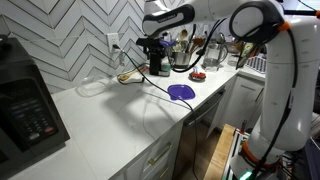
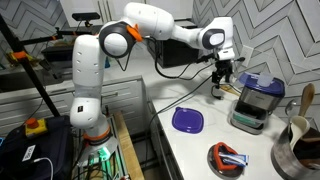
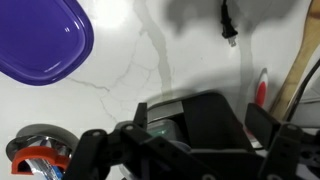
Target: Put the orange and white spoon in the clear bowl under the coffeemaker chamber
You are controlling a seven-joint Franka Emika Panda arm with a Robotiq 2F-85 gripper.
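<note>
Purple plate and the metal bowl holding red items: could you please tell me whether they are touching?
Apart. The wrist view shows bare white counter between the purple plate and the metal bowl.

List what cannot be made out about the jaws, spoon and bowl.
- Black Robotiq gripper: jaws open, though hard to make out; tiny in both exterior views, a dark blur in the wrist view.
- Orange and white spoon: too small to make out in detail in the first exterior view.
- Clear bowl beside the black microwave: only faintly outlined in the first exterior view.
</note>
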